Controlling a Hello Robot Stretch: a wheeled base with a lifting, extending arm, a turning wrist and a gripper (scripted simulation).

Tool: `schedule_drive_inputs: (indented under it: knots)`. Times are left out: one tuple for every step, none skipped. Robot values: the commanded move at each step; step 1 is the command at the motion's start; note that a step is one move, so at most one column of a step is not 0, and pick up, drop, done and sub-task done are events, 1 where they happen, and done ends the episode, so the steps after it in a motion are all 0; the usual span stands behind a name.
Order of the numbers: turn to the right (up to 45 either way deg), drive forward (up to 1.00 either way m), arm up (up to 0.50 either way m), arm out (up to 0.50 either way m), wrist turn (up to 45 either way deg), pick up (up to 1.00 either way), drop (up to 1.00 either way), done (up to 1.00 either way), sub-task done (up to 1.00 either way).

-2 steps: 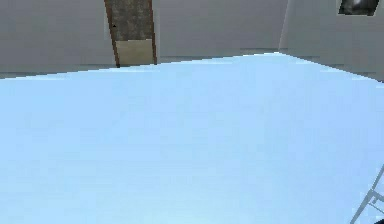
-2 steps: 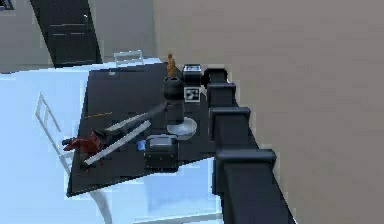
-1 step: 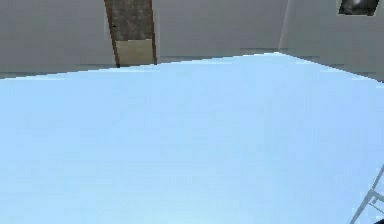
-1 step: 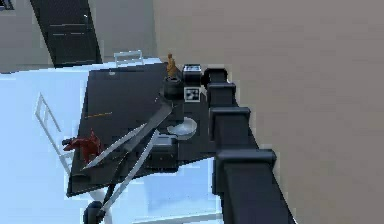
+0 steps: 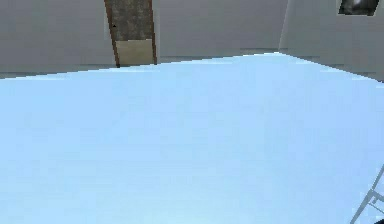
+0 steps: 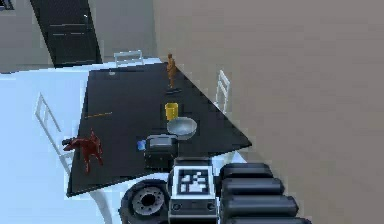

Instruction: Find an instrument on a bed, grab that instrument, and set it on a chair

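Closest in, at six o'clock in the arm side view, sits the gripper (image 6: 148,198) before the dark bench (image 6: 130,100), and I cannot tell its grip or whether it holds anything. Pale blue floor (image 5: 180,140) lies broad in the forward view, but where the instrument rests I cannot tell. I'd guess it stiff, light and fragile, best taken by its neck; a white chair (image 6: 222,90) stands at two o'clock.
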Motion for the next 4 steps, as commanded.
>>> schedule_drive_inputs:
  knots:
    - [0.0, 0.0, 0.0, 0.4, 0.0, 0.0, 0.0, 0.0, 0.0]
    - [0.0, 0.0, 0.0, 0.0, 45.0, 0.0, 0.0, 0.0, 0.0]
    - [0.0, 0.0, 0.0, 0.0, 45.0, 0.0, 0.0, 0.0, 0.0]
    - [0.0, 0.0, 0.0, 0.0, 21.0, 0.0, 0.0, 0.0, 0.0]
